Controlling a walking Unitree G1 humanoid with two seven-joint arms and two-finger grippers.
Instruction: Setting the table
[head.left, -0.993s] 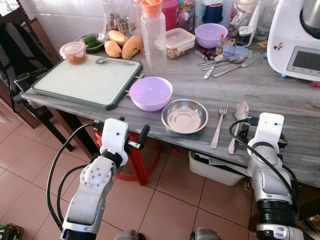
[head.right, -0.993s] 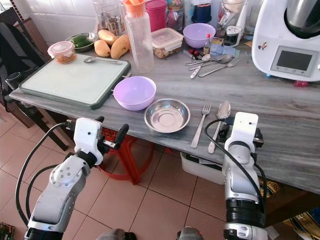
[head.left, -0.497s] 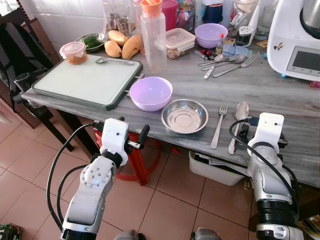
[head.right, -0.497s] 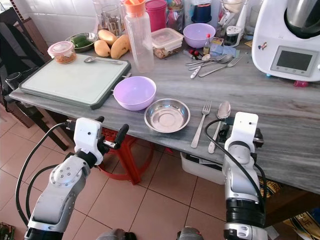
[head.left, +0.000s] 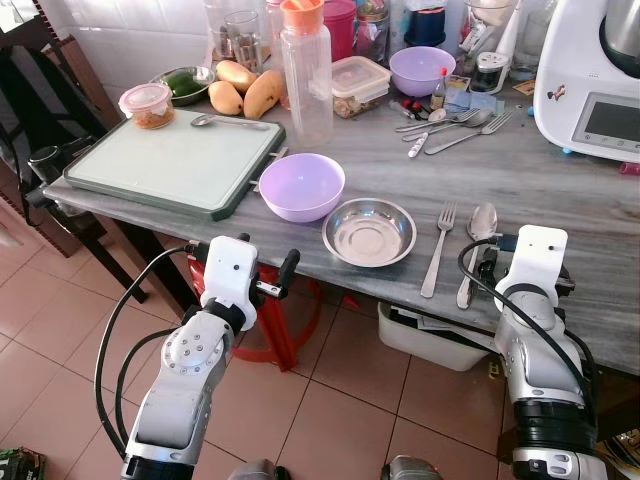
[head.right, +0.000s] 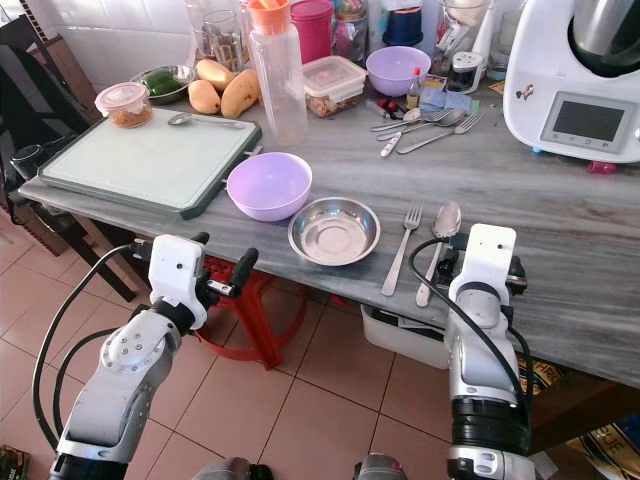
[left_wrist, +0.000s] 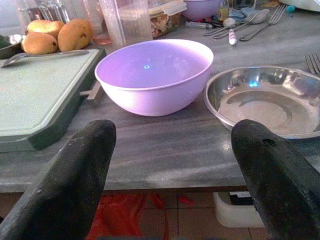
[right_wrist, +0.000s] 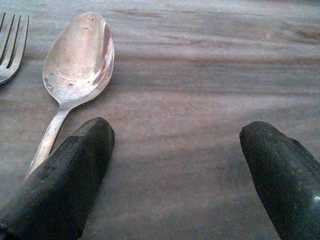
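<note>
Left gripper (left_wrist: 172, 175): wide, facing bowl (left_wrist: 155, 75).
Right gripper (right_wrist: 175, 170): wide, beside spoon (right_wrist: 77, 60).
Place setting: one fork (head.left: 437, 250), one dish (head.left: 369, 231).

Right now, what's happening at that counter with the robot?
The robot stands at the counter, holding nothing. A steel dish, fork and spoon lie along the near edge beside a purple bowl. Its right hand is open over bare counter just beside the spoon. Its left hand, open too, hangs just off the edge, facing the bowl.
</note>
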